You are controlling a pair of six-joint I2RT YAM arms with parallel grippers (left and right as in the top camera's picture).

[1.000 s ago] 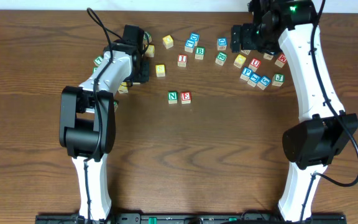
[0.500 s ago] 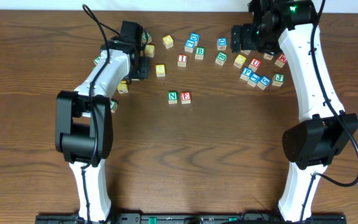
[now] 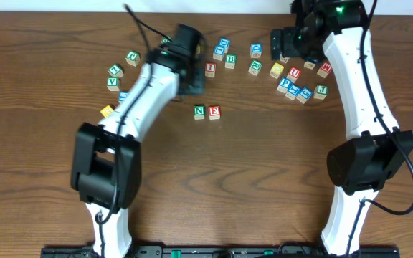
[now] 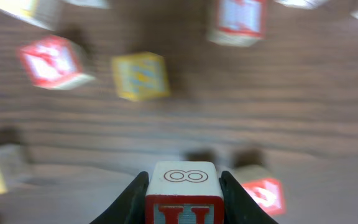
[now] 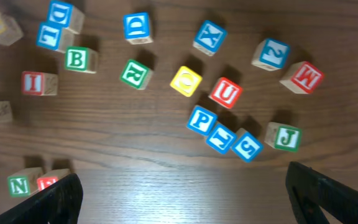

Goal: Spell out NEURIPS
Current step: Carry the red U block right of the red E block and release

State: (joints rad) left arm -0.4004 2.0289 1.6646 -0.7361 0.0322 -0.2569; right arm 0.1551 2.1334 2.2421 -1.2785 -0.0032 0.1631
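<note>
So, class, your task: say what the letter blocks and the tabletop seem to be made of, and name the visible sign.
Letter blocks, e.g. the U block and the block in the left pincer: probably wood, with pale matte faces and painted coloured letters. Tabletop: dark brown with long grain lines; solid wood or wood-look laminate, cannot tell which.

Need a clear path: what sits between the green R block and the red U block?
A yellow block, touching neither; the right wrist view shows it.
</note>
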